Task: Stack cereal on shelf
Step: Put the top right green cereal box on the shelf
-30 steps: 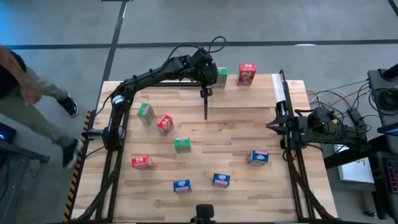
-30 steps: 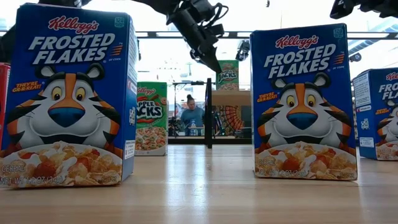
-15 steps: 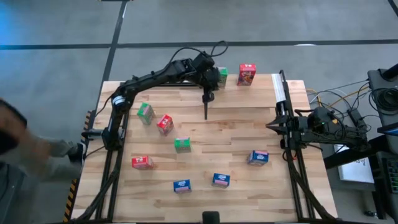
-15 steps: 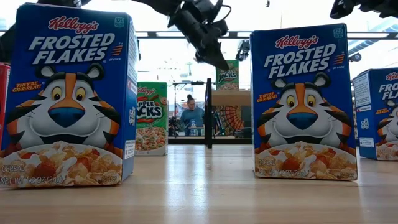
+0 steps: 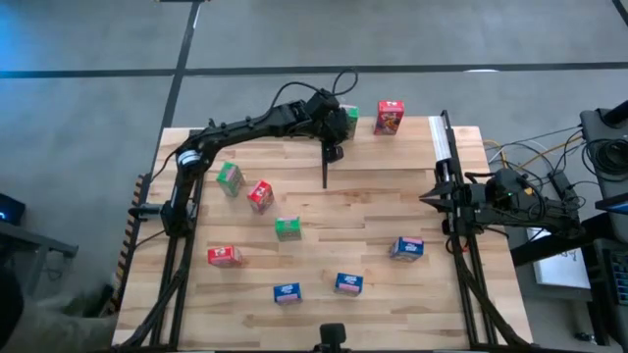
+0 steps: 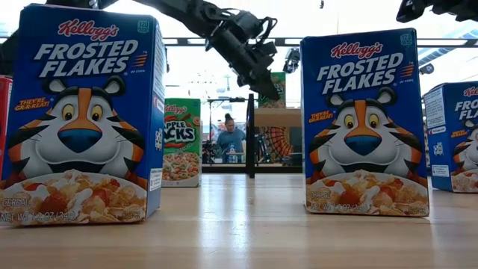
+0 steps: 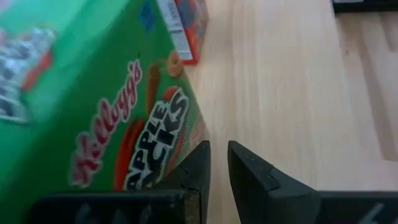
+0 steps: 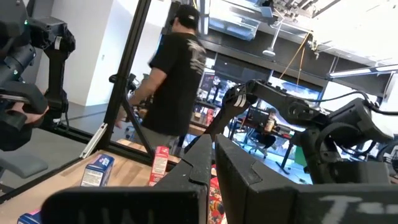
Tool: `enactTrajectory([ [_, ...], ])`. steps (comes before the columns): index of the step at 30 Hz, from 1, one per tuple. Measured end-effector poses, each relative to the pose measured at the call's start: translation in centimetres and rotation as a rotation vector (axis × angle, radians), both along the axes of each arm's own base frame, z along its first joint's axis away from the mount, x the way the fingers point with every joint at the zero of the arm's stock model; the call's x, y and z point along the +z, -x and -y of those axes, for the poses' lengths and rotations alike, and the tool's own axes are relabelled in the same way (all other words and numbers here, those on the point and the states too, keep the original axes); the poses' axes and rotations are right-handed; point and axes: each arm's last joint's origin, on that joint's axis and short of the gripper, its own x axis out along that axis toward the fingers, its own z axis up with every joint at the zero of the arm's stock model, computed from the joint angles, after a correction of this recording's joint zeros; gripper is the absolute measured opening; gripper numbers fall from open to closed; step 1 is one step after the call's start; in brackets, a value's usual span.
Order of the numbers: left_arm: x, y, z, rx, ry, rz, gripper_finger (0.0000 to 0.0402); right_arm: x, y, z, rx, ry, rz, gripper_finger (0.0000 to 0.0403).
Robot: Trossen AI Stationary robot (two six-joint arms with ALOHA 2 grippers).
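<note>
A robotics lab: black rig frame [image 8: 134, 74], cables [image 5: 535, 162], concrete floor [image 5: 98, 39].

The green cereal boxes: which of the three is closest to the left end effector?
The green box on the shelf, beside the red box. The left end effector is right next to it; the other two green boxes stand farther away on the table.

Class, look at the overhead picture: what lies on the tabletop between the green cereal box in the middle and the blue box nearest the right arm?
Nothing: in the high view, only bare plank tabletop separates the green box from the blue box.
</note>
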Motion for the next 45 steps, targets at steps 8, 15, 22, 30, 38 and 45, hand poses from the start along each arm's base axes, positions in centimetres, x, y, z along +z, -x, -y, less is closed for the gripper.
enactTrajectory([
  [8, -0.1, -0.1, -0.2, 0.040, 0.032, 0.038, 0.0039, 0.0, 0.0, 0.0, 0.000, 0.000, 0.000, 0.0012],
  [15, -0.3, -0.5, -0.4, 0.096, 0.079, 0.103, 0.0039, 0.0, 0.0, 0.0, 0.000, 0.000, 0.000, 0.0012],
  [22, 0.0, -0.7, -0.5, 0.133, 0.111, 0.154, 0.0039, 0.0, 0.0, 0.0, -0.001, 0.001, 0.001, 0.0012],
  [30, -0.4, -0.7, -0.2, 0.156, 0.116, 0.131, 0.0039, 0.0, 0.0, 0.0, 0.000, 0.000, 0.000, 0.0012],
  [38, -0.5, -0.5, 1.5, 0.110, 0.123, 0.036, 0.0039, 0.0, 0.0, 0.0, 0.000, 0.001, 0.001, 0.0012],
  [45, 0.2, -0.2, 4.8, -0.149, -0.089, -0.125, 0.0038, 0.0, 0.0, 0.0, 0.000, 0.001, 0.001, 0.0012],
])
